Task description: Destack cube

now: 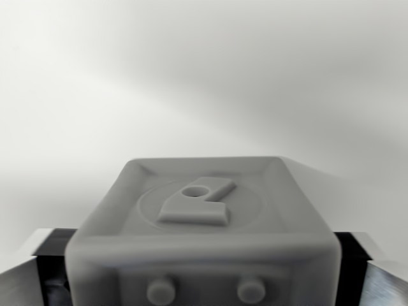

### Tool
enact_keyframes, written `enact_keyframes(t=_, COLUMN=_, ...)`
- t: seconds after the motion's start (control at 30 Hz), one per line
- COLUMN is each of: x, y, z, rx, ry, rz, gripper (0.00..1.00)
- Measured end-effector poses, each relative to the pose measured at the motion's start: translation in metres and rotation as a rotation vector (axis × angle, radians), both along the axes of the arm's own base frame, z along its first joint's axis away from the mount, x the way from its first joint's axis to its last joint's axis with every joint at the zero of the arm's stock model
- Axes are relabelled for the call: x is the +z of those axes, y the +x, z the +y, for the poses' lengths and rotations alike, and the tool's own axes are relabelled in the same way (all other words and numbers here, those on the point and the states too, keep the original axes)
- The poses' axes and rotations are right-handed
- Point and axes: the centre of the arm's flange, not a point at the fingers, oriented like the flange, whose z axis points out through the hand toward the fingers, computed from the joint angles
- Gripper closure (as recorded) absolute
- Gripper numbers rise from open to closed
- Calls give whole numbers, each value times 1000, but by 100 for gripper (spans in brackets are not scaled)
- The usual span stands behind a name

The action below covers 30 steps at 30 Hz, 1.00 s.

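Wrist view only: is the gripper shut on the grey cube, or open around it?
Shut on it. The grey cube sits between the metal fingers of the gripper, with no gap on either side.

1. Soft, even light fills my wrist view; the pale surface (204, 70) behind the grey cube (203, 229) washes nearly white just above the cube's left shoulder.
2. A broad, faint shadow darkens that surface toward the upper right of the cube.
3. The cube's raised emblem is fairly sharp; its near edge and the two studs below blur badly.
4. My fingers (25, 280) flank the cube's lower corners, out of focus, with dull metallic sheen and black pads beside it.
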Motion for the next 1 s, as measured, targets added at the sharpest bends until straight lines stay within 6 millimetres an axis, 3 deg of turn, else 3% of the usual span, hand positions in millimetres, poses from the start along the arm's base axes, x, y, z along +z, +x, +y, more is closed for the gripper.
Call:
enact_keyframes(t=0.73, x=0, y=0, z=0, rx=0, ry=0, rz=0, gripper=0)
enact_keyframes(t=1.0, x=11, y=1, z=0, rx=1, ry=0, rz=-4, gripper=0)
